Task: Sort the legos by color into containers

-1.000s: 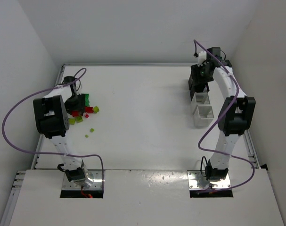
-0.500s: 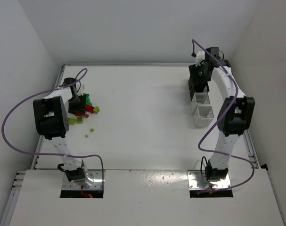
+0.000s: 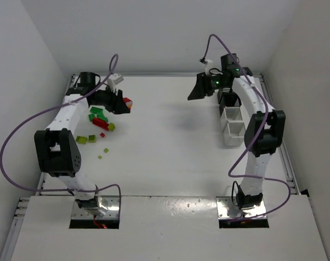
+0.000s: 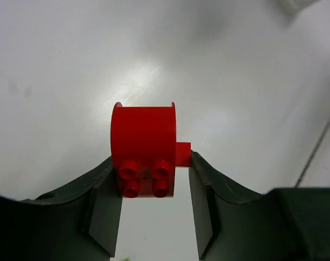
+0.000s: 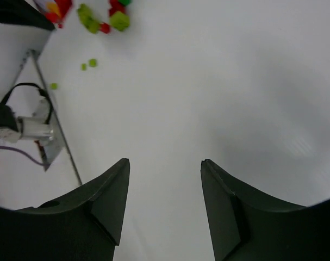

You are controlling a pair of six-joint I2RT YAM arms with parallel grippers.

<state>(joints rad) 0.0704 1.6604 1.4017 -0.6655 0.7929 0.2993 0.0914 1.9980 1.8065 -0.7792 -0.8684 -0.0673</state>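
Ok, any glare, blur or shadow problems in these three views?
Left wrist: the red brick is sharp, with a bright glare patch on the table just beyond it. Right wrist: the loose legos at the top edge look soft. Top external: evenly lit, just a faint shadow below the right gripper.

1 high rear overhead view, 2 close wrist views, same white table (image 3: pixel 170 147)

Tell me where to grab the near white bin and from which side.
Probably the near wall's rim, from above: the near white bin is open-topped, that side looks free, and its far side abuts the next white bin.
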